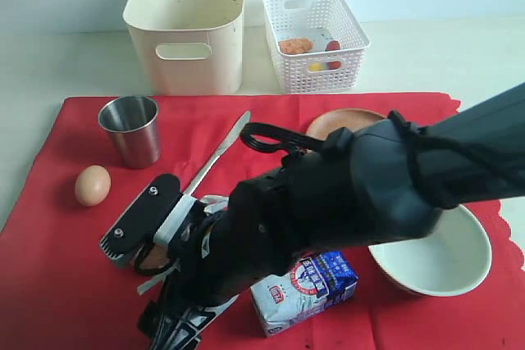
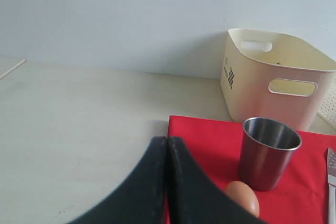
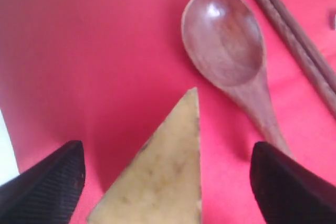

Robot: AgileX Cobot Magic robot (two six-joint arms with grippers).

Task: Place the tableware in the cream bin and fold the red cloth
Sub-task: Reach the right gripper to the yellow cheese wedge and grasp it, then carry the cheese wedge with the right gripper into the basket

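The red cloth (image 1: 66, 284) lies flat on the table. On it stand a steel cup (image 1: 131, 130) and a large pale bowl (image 1: 439, 258), and a silver knife (image 1: 217, 153) lies there too. The brown plate (image 1: 340, 120) is partly hidden behind my right arm. My right gripper (image 3: 165, 156) is open low over the cloth, with a cheese wedge (image 3: 160, 182) lying between its jaws and touching neither. Just beyond it lie the wooden spoon (image 3: 226, 45) and the chopsticks (image 3: 294, 35). The cream bin (image 1: 187, 22) stands behind the cloth. My left gripper (image 2: 167, 142) is shut and holds nothing, near the cloth's corner.
An egg (image 1: 92, 184) lies beside the cup. A blue-white milk carton (image 1: 305, 288) lies at the front next to the bowl. A white lattice basket (image 1: 316, 34) holding some food stands right of the cream bin. My right arm crosses the middle of the cloth.
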